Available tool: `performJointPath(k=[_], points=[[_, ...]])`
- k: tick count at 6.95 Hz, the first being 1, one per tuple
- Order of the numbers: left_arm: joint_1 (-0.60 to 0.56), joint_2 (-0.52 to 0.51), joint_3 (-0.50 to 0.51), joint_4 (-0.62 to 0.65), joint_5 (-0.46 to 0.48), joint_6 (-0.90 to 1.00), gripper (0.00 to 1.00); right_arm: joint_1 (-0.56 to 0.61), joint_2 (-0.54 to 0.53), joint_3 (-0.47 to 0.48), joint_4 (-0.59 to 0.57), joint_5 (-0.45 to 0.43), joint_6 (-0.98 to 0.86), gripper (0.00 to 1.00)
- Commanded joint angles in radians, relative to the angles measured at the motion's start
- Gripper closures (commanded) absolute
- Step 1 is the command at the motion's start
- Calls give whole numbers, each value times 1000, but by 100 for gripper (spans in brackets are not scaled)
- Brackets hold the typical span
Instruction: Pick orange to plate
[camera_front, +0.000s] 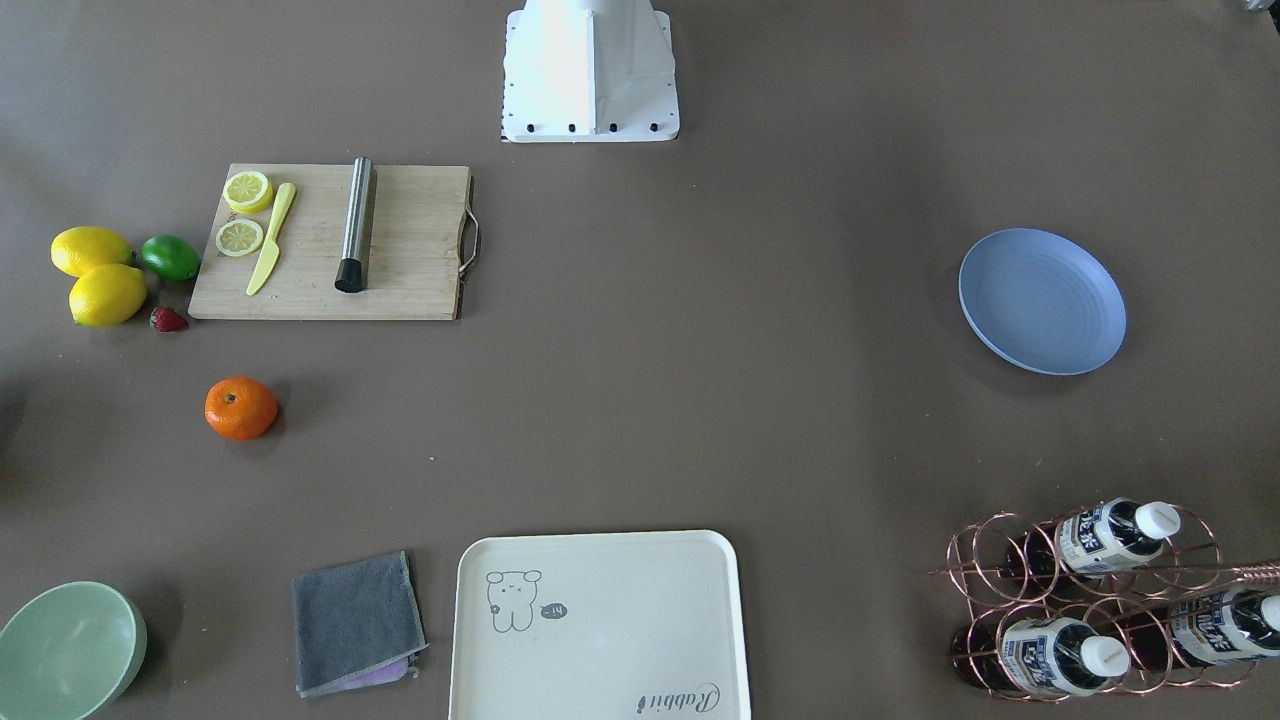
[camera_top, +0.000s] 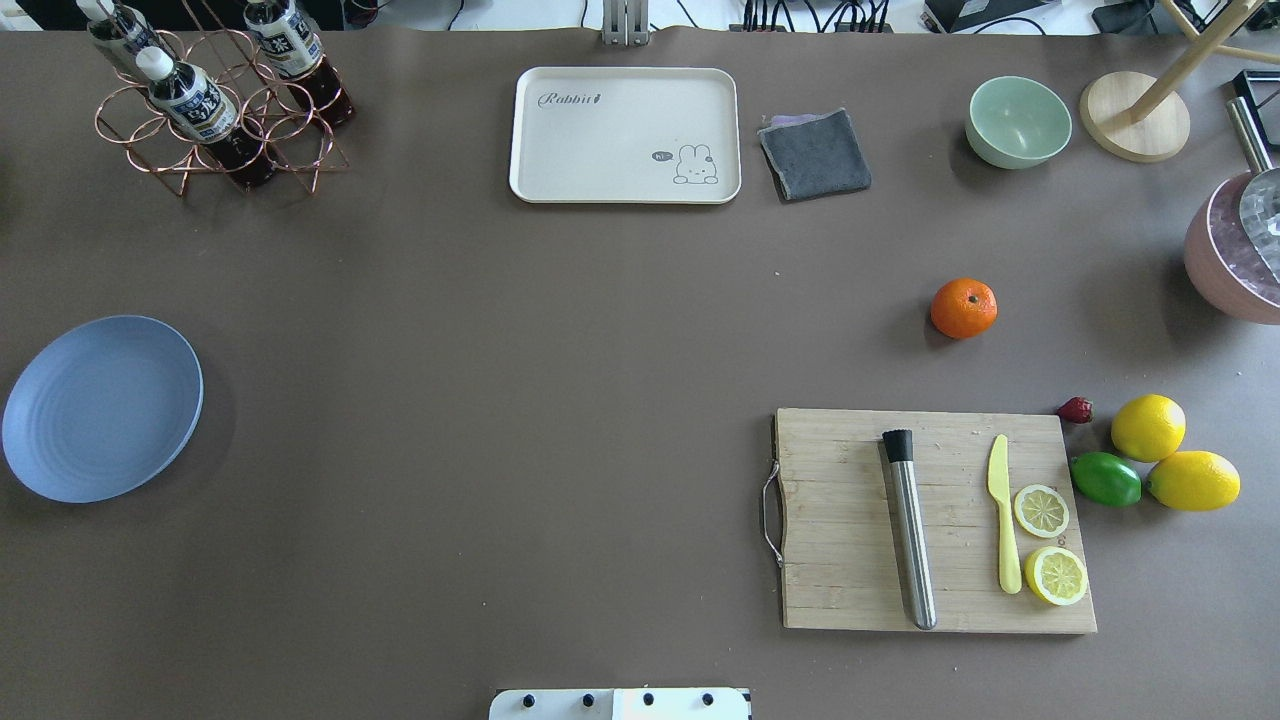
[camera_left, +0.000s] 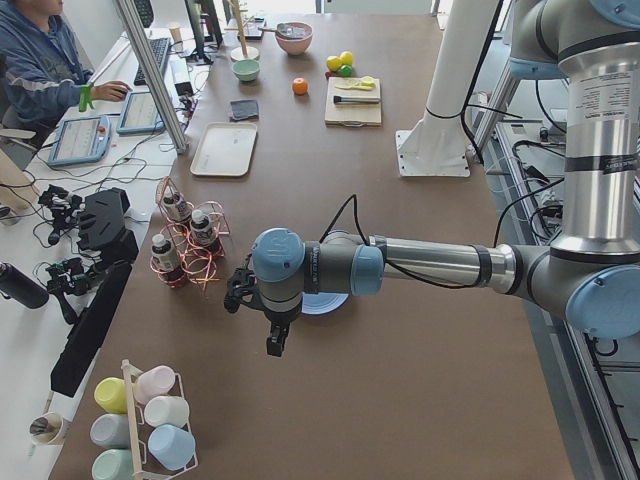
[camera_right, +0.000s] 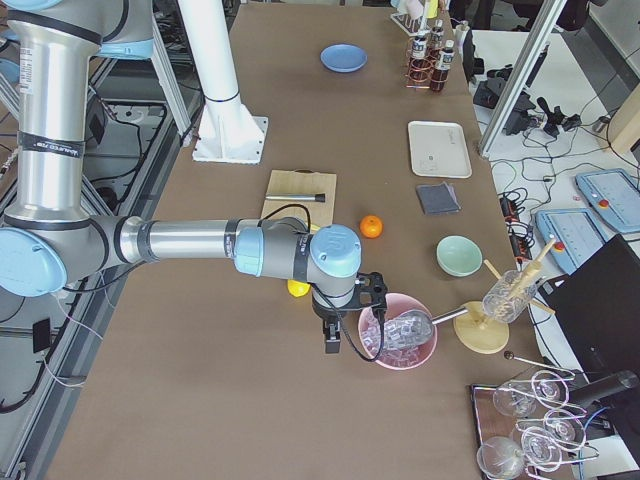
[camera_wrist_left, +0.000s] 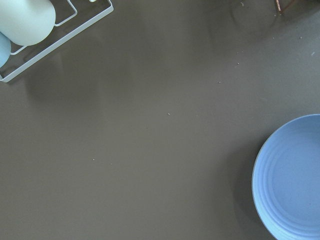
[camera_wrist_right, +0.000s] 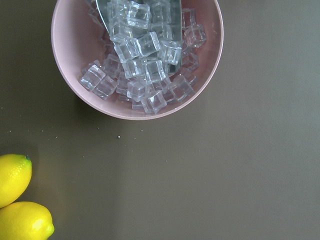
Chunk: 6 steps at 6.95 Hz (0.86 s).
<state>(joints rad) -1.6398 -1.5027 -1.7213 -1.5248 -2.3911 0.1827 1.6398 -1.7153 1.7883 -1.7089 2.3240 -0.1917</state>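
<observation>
**Sizing up the orange before any grab**

Starting big in the overhead view: the surface (camera_top: 520, 340) stretches wide, and the plate (camera_top: 100, 408) sits bare out at 9 o'clock. The orange (camera_top: 964, 308) rests alone between 2 and 3 o'clock, at 12 o'clock of the cutting board (camera_top: 850, 560) and well apart from the plate. It looks light, firm and round, so it is likely to roll or squirt out of a loose hold. A grip from above, across its widest girth, seems the best bet.

Now the pincers! The right pincer (camera_right: 333, 345) hangs above bare table beside the pink bowl (camera_wrist_right: 67, 60) of ice, touching nothing. The left pincer (camera_left: 273, 345) hangs near the plate, with nothing visible in it. Whether either is spread or pressed together, I cannot tell from these side views.
</observation>
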Motion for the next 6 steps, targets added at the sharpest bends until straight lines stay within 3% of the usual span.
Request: performJointPath(k=[1, 3, 5, 6], points=[[0, 2, -1, 0, 0, 1, 2, 0, -1, 0, 0, 0, -2, 0], [0, -11, -14, -30, 1, 0, 2, 0, 0, 3, 0, 2, 0, 0], [3, -8, 40, -284, -13, -5, 2, 0, 0, -4, 96, 52, 1, 0], [8, 19, 52, -352, -72, -3, 2, -5, 2, -1, 173, 48, 6, 0]])
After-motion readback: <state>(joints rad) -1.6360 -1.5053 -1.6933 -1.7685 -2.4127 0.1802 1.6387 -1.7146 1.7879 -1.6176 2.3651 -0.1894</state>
